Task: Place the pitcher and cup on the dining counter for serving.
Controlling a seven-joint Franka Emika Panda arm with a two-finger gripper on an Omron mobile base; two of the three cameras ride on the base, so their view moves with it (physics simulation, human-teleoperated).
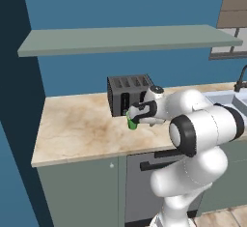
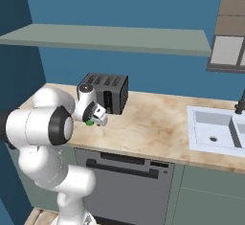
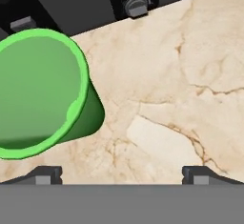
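Hand view shows the cup (image 3: 40, 92) from above, standing upright on the counter (image 3: 190, 75) just in front of the toaster (image 3: 95, 4). My gripper (image 3: 121, 173) has its tips wide apart and holds nothing; the cup is off to the left, not between them. I judge the cup light, stiff and a little slippery, with tapered walls. I would take it across the upper wall near the rim.
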